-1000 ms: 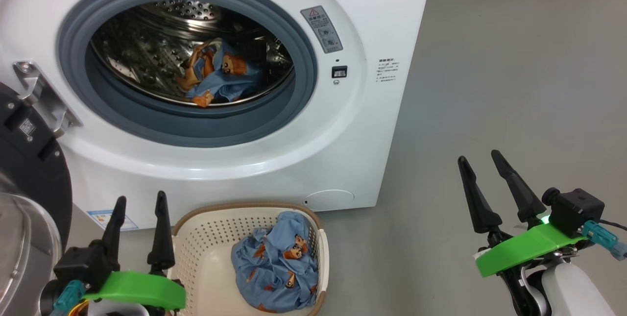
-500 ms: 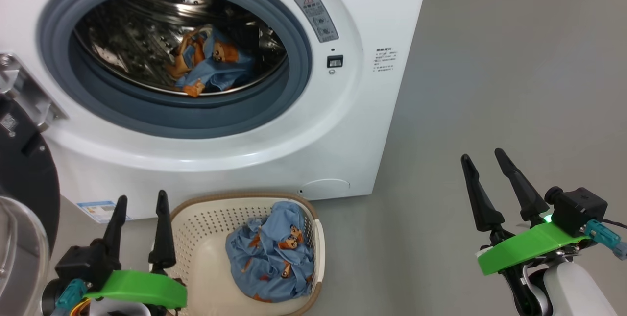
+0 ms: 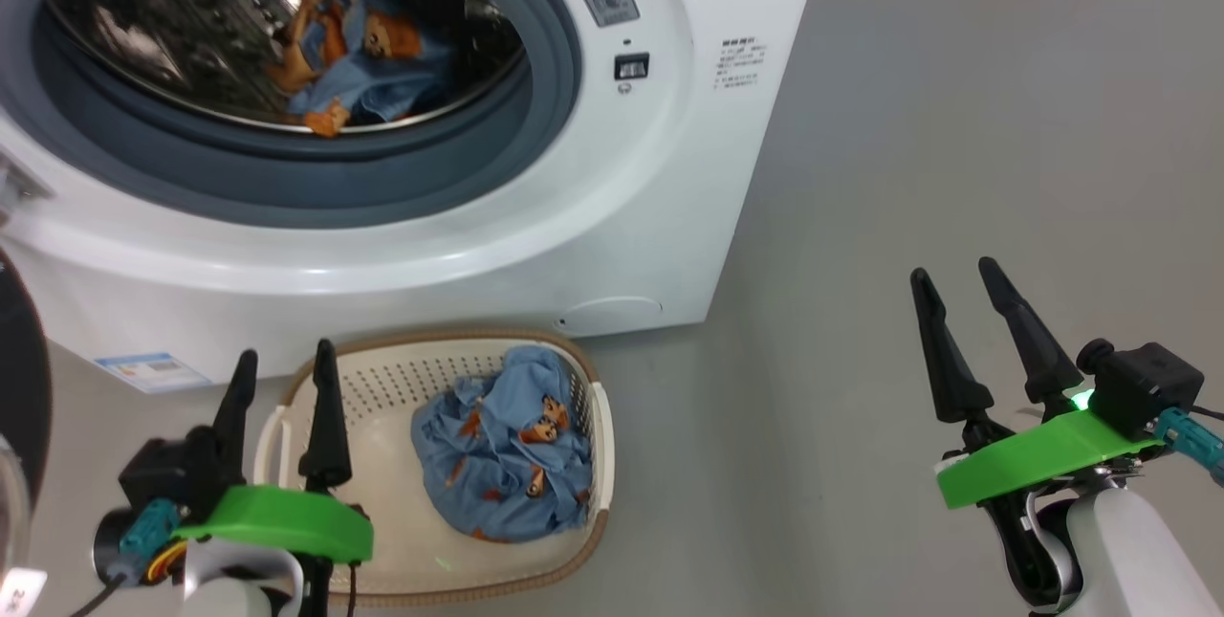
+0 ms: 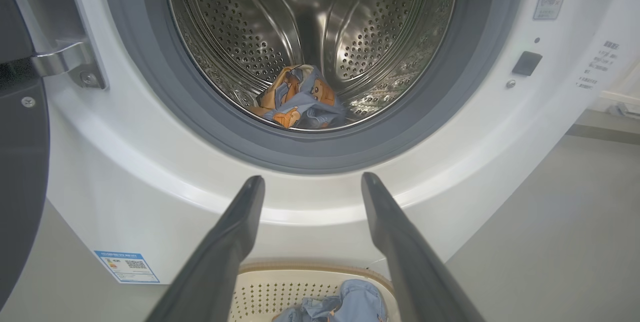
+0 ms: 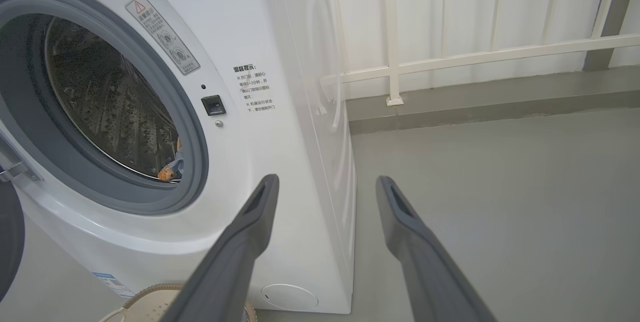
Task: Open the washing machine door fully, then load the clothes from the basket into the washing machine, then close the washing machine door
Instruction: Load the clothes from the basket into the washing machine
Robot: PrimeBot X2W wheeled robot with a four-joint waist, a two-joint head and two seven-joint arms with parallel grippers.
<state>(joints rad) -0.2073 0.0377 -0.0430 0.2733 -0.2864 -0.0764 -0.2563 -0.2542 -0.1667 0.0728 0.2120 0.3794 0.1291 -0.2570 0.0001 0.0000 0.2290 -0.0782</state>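
The washing machine [image 3: 612, 215] stands with its door [image 4: 20, 162] swung open at the left. One light blue garment [image 3: 354, 62] lies in the steel drum [image 4: 240, 37]. Below the machine's front sits the basket [image 3: 382, 464] with more blue clothes [image 3: 497, 445] bunched in its right half. My left gripper [image 3: 286, 351] hovers open over the basket's left rim, fingers pointing at the machine, nothing between them. My right gripper [image 3: 953, 269] is open and empty over bare floor, right of the machine. Both wrist views show the fingers spread, left [image 4: 312, 178] and right [image 5: 327, 178].
Grey floor [image 3: 956, 120] stretches to the right of the machine. A white railing [image 5: 450, 57] and a wall stand behind it. A blue label [image 3: 153, 370] marks the machine's lower left corner, near the door's black rim [image 3: 19, 378].
The head camera has moved: the machine has slid up and left in the picture and the basket shows more fully. Both grippers stay open and empty.
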